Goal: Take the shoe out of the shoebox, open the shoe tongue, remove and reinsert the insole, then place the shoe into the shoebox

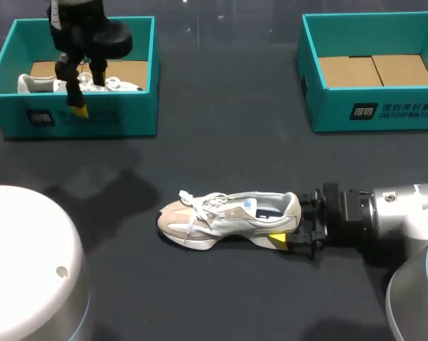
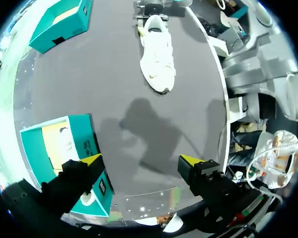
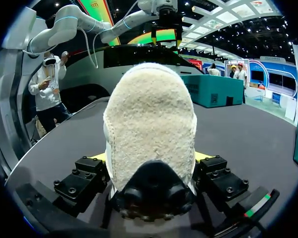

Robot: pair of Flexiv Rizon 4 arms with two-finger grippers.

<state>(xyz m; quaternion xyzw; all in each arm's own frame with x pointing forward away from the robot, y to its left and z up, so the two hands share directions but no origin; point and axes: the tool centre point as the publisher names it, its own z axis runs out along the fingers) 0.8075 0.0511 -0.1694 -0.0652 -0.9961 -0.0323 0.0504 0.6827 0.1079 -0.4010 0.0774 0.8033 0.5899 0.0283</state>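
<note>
While the left claw (image 2: 140, 161) hangs above the near wall of the left shoebox (image 1: 93, 117), its fingers are apart and hold nothing. A second white shoe (image 1: 36, 84) lies inside that box, partly hidden by the arm. On the desk (image 1: 221, 128), nearer than both boxes, the shoe (image 1: 228, 217) sits on its sole. Its toe points to the left arm's side, its heel to the right arm, and the laces are loose. The right claw (image 3: 151, 157) is clamped on the heel, one yellow tip on each side, low at desk level. The right shoebox (image 1: 370, 114) is at the far right, well apart from the shoe, with its brown cardboard floor showing.
</note>
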